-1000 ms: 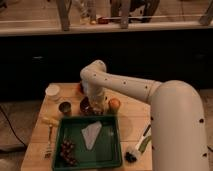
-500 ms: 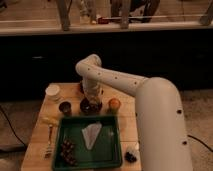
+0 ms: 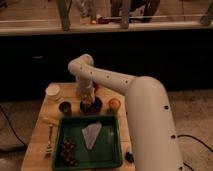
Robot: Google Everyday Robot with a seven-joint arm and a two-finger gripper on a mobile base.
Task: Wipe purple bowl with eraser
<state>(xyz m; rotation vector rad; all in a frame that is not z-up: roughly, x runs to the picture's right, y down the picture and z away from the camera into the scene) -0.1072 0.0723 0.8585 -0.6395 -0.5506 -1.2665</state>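
Furthest left of the purple bowl (image 3: 92, 106) stands a white cup (image 3: 52, 91), and a small dark cup (image 3: 65, 107) sits just beside the bowl's left edge; neither has shifted in the last second. A yellowish strip (image 3: 47, 120) lies to the bowl's left and nearer the camera. The bowl itself has stayed put at the far side of the green tray (image 3: 113, 150). The gripper (image 3: 88, 101) is down over the bowl's left part. It is shut, but whether it is pinching something thin, I cannot tell. The eraser cannot be picked out for certain; a pale tan patch (image 3: 88, 103) under the gripper, inside the bowl, is the likeliest candidate. Just right of the bowl the orange fruit (image 3: 114, 104) is unmoved. What has changed is further right: the thick white arm (image 3: 150, 110) has swung leftward toward the bowl, and the tool end has moved sideways too. I judge this to be a short move to the left over the bowl; no wiping shows.
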